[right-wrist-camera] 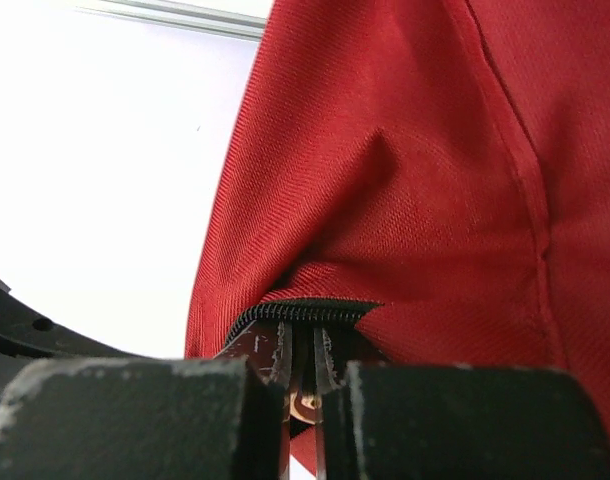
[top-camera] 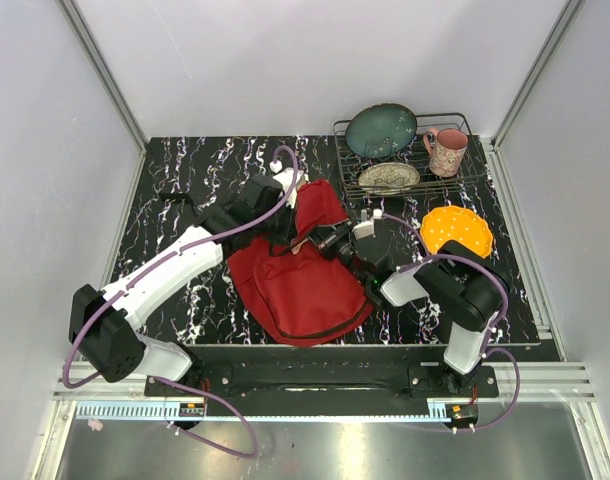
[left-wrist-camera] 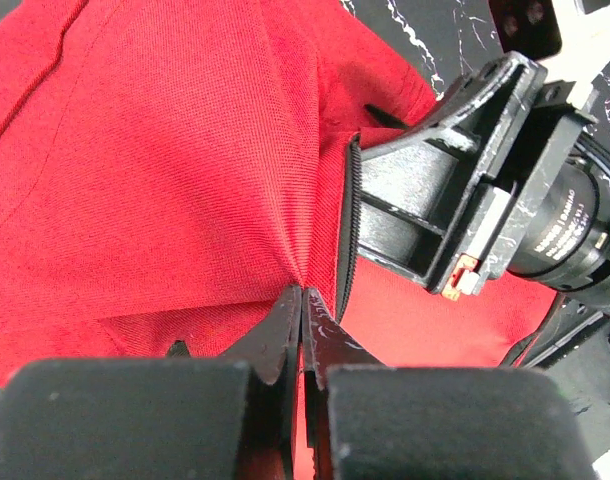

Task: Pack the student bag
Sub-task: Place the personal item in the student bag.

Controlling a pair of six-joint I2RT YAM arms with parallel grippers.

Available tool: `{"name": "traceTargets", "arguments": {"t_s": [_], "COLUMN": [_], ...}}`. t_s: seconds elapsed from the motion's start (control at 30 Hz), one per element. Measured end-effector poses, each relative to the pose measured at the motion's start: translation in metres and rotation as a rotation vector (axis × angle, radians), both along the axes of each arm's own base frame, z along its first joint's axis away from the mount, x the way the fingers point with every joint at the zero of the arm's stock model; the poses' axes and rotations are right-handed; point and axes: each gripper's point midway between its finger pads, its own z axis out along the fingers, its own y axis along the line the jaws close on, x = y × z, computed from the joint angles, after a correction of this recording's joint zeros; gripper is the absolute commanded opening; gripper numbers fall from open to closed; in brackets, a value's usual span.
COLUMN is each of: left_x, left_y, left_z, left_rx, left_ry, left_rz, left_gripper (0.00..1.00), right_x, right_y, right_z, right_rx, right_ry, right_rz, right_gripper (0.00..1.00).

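Red student backpack [top-camera: 305, 285] lay at centre of table [top-camera: 175, 190], between arms. Left gripper [left-wrist-camera: 302, 300] was pinched fully closed on fabric beside zipper [left-wrist-camera: 347, 220], likely anchoring it. Right gripper [right-wrist-camera: 303, 345] was nipped nearly closed on zipper edge, probably to work opening apart.

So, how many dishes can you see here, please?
4: a teal bowl, a patterned plate and a pink mug in the wire rack, an orange plate on the table beside it. The student bag might hide more.

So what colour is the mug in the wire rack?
The mug is pink with faint patterning; it shows only in the top external view.
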Motion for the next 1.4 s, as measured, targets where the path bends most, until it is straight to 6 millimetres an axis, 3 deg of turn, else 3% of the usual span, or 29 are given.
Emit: {"name": "traceTargets", "arguments": {"t_s": [0.23, 0.43, 0.57, 0.7, 0.87, 0.93, 1.07, 1.17, 1.2, 1.4], "left_x": [0.009, 0.011, 0.014, 0.013, 0.008, 0.009, 0.01, 0.011, 0.011, 0.012], "left_y": [0.005, 0.012, 0.017, 0.018, 0.016, 0.015, 0.016, 0.018, 0.019, 0.022], "left_z": [0.011, 0.007, 0.002, -0.01, -0.017, -0.017, -0.016, -0.016, -0.017, -0.018], "left_rx": [0.012, 0.029, 0.019, 0.002, -0.028, -0.038, -0.054, -0.058, -0.059, -0.066], "left_ry": [-0.043, -0.03, -0.009, 0.023, 0.061, 0.065, 0.078, 0.085, 0.088, 0.103], "left_rz": [-0.019, -0.002, 0.03, 0.05, 0.06, 0.071, 0.093, 0.099, 0.101, 0.103], "left_gripper": [0.0, 0.0, 0.06, 0.08, 0.11, 0.11, 0.12, 0.12, 0.11, 0.11], "right_x": [0.018, 0.021, 0.023, 0.021, 0.013, 0.009, 0.001, -0.006, -0.008, -0.021], "right_y": [0.022, 0.037, 0.042, 0.045, 0.041, 0.039, 0.035, 0.035, 0.036, 0.032], "right_z": [0.009, 0.0, -0.007, -0.025, -0.041, -0.038, -0.037, -0.036, -0.035, -0.032], "right_rx": [-0.011, -0.052, -0.091, -0.175, -0.27, -0.279, -0.28, -0.256, -0.24, -0.177], "right_ry": [-0.023, 0.016, 0.054, 0.105, 0.162, 0.167, 0.187, 0.214, 0.227, 0.262], "right_rz": [0.1, 0.166, 0.191, 0.221, 0.244, 0.256, 0.268, 0.292, 0.301, 0.316], "right_gripper": [0.05, 0.2, 0.32, 0.34, 0.61, 0.62, 0.41, 0.14, 0.0, 0.0]}}
